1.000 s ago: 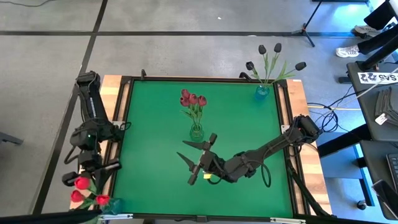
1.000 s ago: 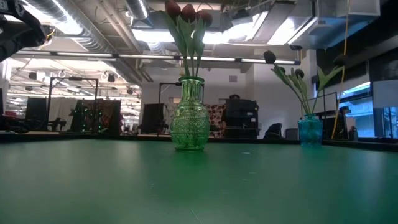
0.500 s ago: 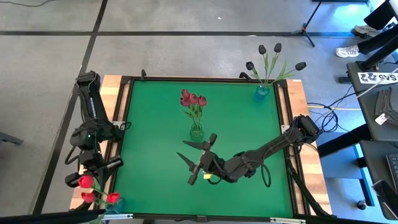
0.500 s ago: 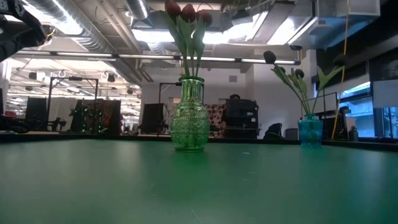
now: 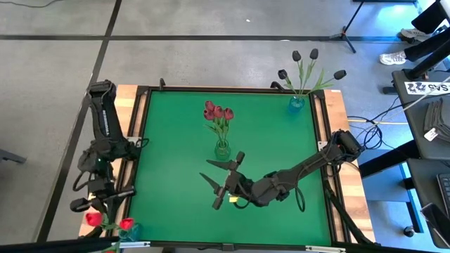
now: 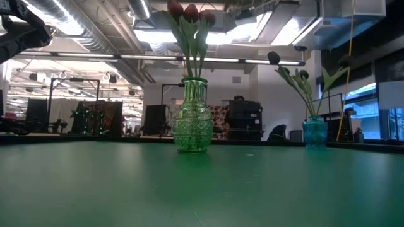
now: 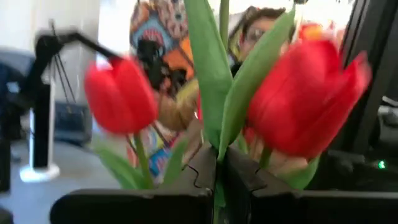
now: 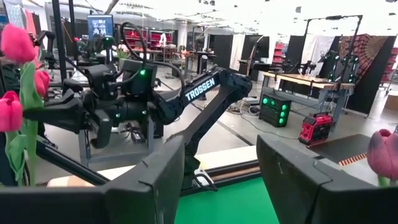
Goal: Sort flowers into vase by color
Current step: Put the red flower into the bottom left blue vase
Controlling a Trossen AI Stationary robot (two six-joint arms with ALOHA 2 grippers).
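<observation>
From above, I see my left gripper [image 5: 95,204] off the green table's [image 5: 176,140] left edge, just above the red flowers [image 5: 105,223] at its near-left corner. My right gripper [image 5: 221,179] is held high just in front of the green vase [image 5: 222,148] mid-table, fingers spread wide and empty. That vase holds pink-red flowers [image 5: 218,112]; the blue vase [image 5: 297,103] at the far-right corner holds black flowers [image 5: 306,63].

At table level, both vases stand upright, well apart.

Through my left wrist, the fingers are pinched narrow on a green stem [image 7: 219,186] between red heads.

Through my right wrist, wide fingers [image 8: 155,180] frame the left arm [image 8: 124,99].
</observation>
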